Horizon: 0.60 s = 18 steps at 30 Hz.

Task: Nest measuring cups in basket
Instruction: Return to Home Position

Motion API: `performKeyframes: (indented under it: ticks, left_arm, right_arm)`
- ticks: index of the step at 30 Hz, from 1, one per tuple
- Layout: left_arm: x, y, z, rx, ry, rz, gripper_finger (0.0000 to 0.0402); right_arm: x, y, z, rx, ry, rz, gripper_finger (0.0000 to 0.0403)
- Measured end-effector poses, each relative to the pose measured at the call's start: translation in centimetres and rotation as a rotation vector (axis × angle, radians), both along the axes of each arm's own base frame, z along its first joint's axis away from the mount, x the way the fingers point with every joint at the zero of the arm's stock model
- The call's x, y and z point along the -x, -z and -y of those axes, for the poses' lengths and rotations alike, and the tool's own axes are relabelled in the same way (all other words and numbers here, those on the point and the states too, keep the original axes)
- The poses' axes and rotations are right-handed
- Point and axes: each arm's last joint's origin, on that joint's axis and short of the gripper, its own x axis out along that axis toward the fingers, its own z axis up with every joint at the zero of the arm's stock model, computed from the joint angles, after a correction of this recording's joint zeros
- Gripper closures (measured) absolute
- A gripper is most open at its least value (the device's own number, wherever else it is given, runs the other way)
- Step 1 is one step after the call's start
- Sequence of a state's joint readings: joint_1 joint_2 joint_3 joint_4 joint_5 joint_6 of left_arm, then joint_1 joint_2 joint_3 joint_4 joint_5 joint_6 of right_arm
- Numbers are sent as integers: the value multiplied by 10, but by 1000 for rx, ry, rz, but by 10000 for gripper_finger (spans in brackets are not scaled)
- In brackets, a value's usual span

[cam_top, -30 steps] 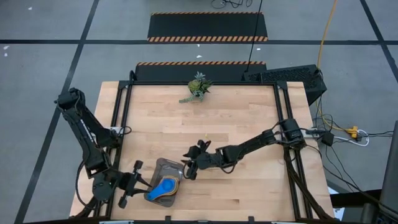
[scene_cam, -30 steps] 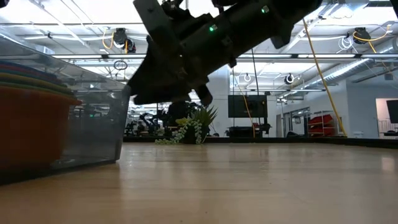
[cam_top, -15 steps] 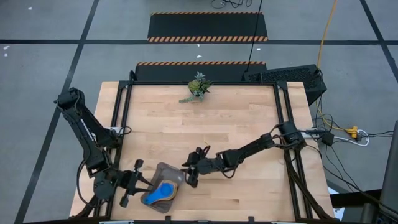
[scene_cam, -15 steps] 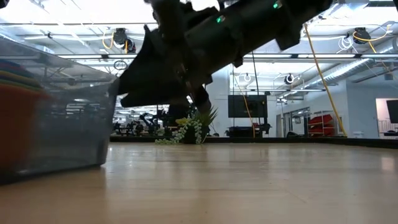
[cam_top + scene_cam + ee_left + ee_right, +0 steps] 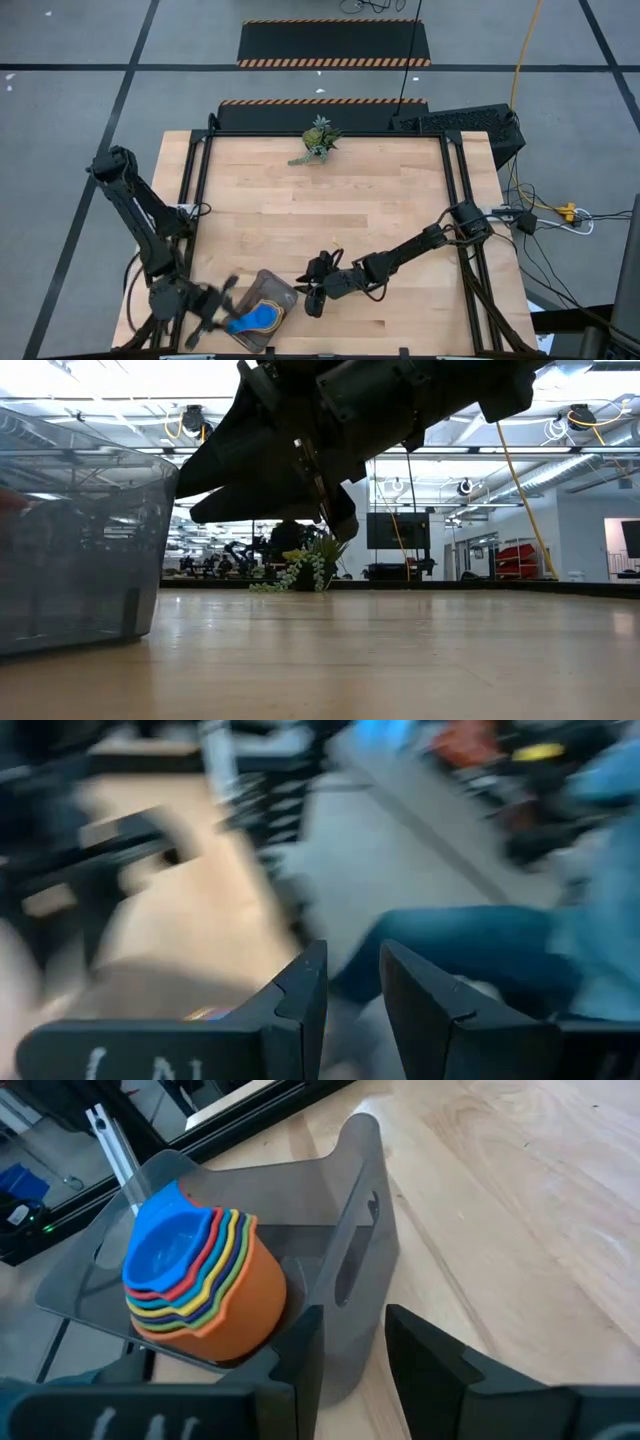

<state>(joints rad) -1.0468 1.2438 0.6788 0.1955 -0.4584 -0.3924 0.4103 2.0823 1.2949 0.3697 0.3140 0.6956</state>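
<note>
At the bottom left of the high view sits the basket. Its walls are smooth, smoky grey and see-through. It has round corners and a long slot cut in one end. The measuring cups stand inside it, all tucked one into the next. They are round, shiny plastic. The big orange one is on the outside, the blue one is on top, and thin rims of yellow, red and green show in between.

The left gripper is just left of the basket and looks smeared. Its two dark fingers have a small gap and hold nothing. The right gripper is just right of the basket, low over the wood. Its flat black fingers are a little apart and empty too.

The table is pale wood with fine lines in it. At its far edge, top middle, stands a small leafy green plant.

A second ago the basket sat a bit higher in the high view and was turned less. In the low view its edge has slid left, so the orange cup is now almost out of sight. The right gripper has moved down the high view.
</note>
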Motion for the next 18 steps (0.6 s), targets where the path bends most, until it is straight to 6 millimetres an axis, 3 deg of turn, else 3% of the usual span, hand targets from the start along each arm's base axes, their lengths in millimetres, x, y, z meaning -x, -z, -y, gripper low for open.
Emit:
performKeyframes:
  ticks: [4,11,15,18]
  left_arm:
    - [-10,17,30,30,99,38,305]
    - [-40,42,91,-161,89,-169,305]
    - [-55,47,108,-293,33,-315,305]
    - [-63,52,111,-310,-21,-387,305]
  right_arm:
    - [0,0,-1,0,-1,1,301]
    - [-1,0,1,-14,11,0,301]
    - [-2,-1,5,-20,21,7,300]
    - [-3,-1,5,-26,22,13,300]
